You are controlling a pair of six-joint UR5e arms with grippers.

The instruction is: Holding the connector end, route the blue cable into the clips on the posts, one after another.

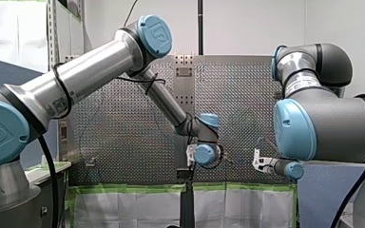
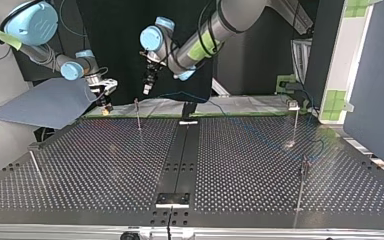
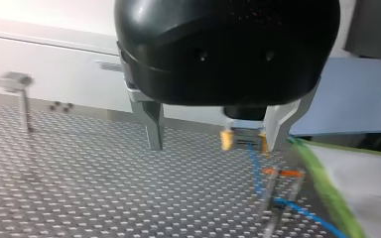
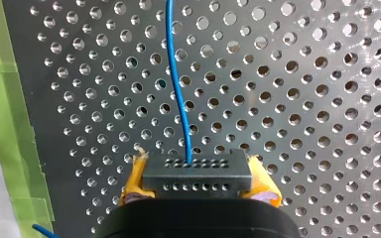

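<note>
— Perforated dark metal table (image 2: 105, 165) right across, with green tape (image 4: 10, 124) along one edge. What are the arms doing?

— My right gripper (image 4: 198, 192) has its yellow pads (image 4: 135, 181) clenched on the black connector (image 4: 198, 173), one pad at each end. The blue cable (image 4: 177, 89) leaves the connector's middle and runs off over the holes ahead of the gripper.

— And the other arm?

— My left gripper (image 3: 218, 141) is released. Its metal fingers (image 3: 154, 126) stand well apart and nothing touches them. In its wrist view, the yellow pads and the connector show beyond the gap, close to one finger.

— Where does the cable go from there?

— It drops from the connector and passes an orange clip (image 3: 280, 173) on a thin post (image 3: 270, 208). Then it carries on over the table toward the taped edge. Whether it sits in that clip, I cannot tell.

— How do they stand in the top view?

— Both grippers hang over the table's far edge, my right one at that view's left and my left one nearer the middle. A slim post (image 2: 138, 114) stands between and below them. Another post (image 2: 296, 122) stands well apart at that view's right.
</note>
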